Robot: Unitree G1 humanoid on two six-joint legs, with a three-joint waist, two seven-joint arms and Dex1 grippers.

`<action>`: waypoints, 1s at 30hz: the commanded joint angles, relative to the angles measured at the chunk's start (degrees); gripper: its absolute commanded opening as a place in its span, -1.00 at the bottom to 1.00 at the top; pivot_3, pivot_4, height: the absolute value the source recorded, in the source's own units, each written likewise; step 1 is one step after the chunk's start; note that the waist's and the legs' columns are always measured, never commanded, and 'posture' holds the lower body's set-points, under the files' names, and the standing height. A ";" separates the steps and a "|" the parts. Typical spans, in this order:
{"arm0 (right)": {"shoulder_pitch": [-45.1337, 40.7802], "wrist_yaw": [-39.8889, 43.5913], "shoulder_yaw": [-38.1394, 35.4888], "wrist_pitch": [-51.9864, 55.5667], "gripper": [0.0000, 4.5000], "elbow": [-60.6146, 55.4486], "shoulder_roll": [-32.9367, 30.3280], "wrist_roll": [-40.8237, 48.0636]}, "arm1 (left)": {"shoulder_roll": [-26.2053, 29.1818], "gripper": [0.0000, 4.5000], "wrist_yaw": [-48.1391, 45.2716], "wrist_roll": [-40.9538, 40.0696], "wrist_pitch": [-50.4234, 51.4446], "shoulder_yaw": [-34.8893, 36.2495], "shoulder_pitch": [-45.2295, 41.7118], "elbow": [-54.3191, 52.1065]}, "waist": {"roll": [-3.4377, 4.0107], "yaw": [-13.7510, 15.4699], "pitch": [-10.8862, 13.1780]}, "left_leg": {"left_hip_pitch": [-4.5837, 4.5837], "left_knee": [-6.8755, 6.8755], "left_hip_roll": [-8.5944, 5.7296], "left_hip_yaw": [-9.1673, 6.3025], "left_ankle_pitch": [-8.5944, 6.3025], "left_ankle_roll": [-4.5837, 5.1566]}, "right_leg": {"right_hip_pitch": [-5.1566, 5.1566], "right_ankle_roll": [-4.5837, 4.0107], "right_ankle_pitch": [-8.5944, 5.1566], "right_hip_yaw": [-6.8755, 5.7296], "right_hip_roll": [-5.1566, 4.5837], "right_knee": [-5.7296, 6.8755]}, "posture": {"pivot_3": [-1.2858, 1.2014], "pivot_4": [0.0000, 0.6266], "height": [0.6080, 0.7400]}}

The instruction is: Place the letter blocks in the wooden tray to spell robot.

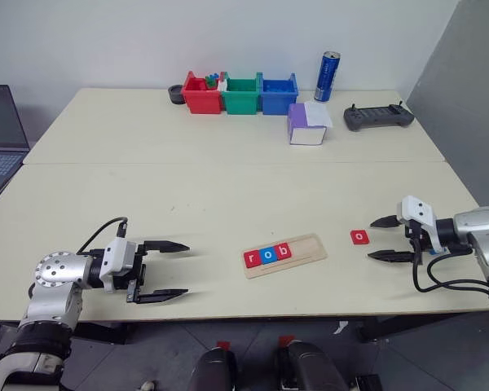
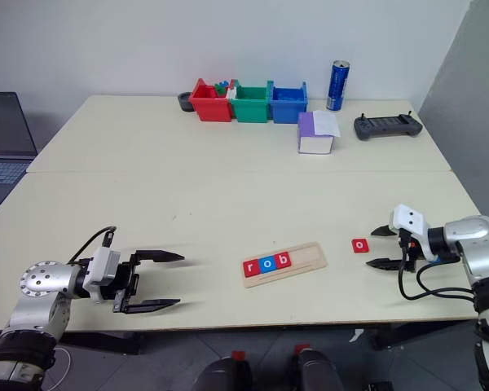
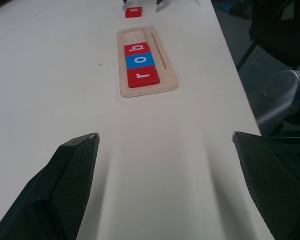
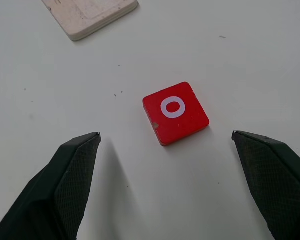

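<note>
The wooden tray lies near the table's front edge, holding a red r, a blue o and a red b in its left part. A loose red o block lies flat on the table to the tray's right. My right gripper is open just right of that block, fingers pointing at it; in the right wrist view the red o sits ahead of the open fingertips, untouched. My left gripper is open and empty, well left of the tray.
Red, green and blue bins stand at the back, with a blue can, a purple-and-white box and a black controller. A laptop sits at far left. The table's front edge is close to both grippers.
</note>
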 commanded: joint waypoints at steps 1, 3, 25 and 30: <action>-3.57 0.77 0.31 -4.30 0.99 4.80 0.92 -2.06 | 0.20 1.00 -0.29 -0.56 0.94 2.32 0.79 -3.26 | 0.03 -0.03 0.02 | 0.00 0.01 0.00 0.01 0.00 0.00 | 0.00 0.00 0.00 0.00 0.00 0.01 | 0.03 -0.52 1.00; -4.95 0.66 0.69 -5.77 0.99 7.60 1.83 -3.07 | -0.11 1.00 -0.03 -0.33 1.46 2.72 1.22 -4.25 | 0.04 -0.01 0.03 | 0.01 0.01 0.00 0.00 0.01 -0.01 | 0.00 -0.01 0.00 0.00 0.00 0.02 | 0.03 -0.52 1.00; -5.18 0.98 -0.98 -2.38 -0.35 2.01 3.91 -2.06 | -1.65 1.00 -0.06 1.55 3.54 4.22 0.54 -5.52 | 0.08 -0.05 0.03 | 0.11 0.04 0.02 0.04 0.02 -0.03 | 0.07 -0.04 0.02 0.03 -0.03 0.10 | 0.03 -0.52 1.00; -1.86 4.41 0.15 6.29 -0.35 -15.58 2.31 1.02 | -2.08 1.00 -0.10 1.84 3.66 4.21 0.11 -5.46 | 0.15 -0.03 0.07 | 0.08 0.03 0.02 0.04 0.01 -0.02 | 0.04 -0.03 0.01 0.03 -0.03 0.09 | 0.03 -0.52 1.00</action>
